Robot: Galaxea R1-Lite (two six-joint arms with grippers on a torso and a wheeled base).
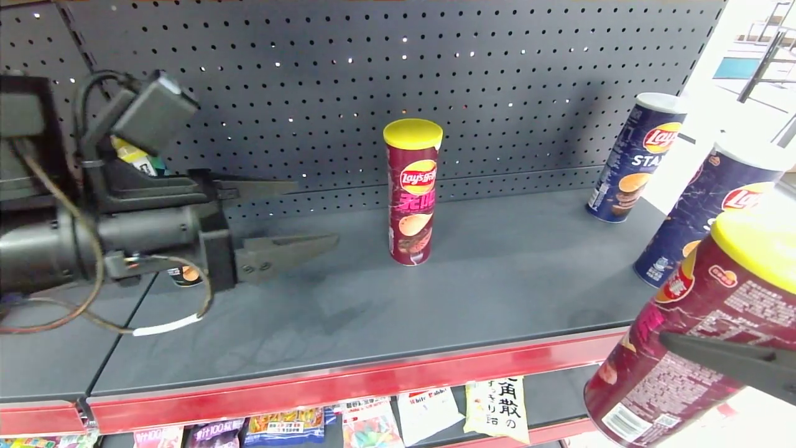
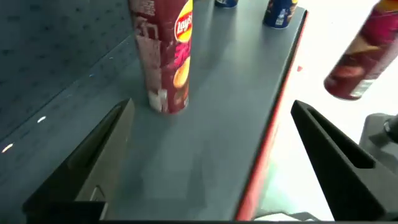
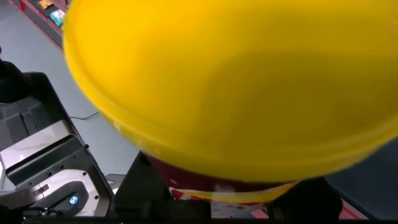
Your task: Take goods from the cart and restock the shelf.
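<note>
The held can (image 1: 690, 330), maroon with a yellow lid, sits tilted in the right gripper (image 3: 227, 193), whose fingers are clamped on its body, one dark finger (image 1: 727, 361) lying across its side. The lid faces that arm's wrist camera. Can and gripper are out past the red front edge of the shelf (image 1: 373, 323), off its right end, and the can does not touch the shelf. Just beyond the held can, farther in from the gripper, stand two blue cans (image 1: 703, 211), one near the front edge and the other closer to the pegboard (image 1: 373, 74). Well apart from the right gripper, the left gripper (image 1: 314, 213) hovers over the shelf with its jaws spread wide and nothing between them. Ahead of its fingertips, with a clear gap, a standing can (image 1: 412, 193) of the same maroon kind rests upright on the shelf near the pegboard. Below both grippers, packets (image 1: 373, 423) lie along the lower shelf.
</note>
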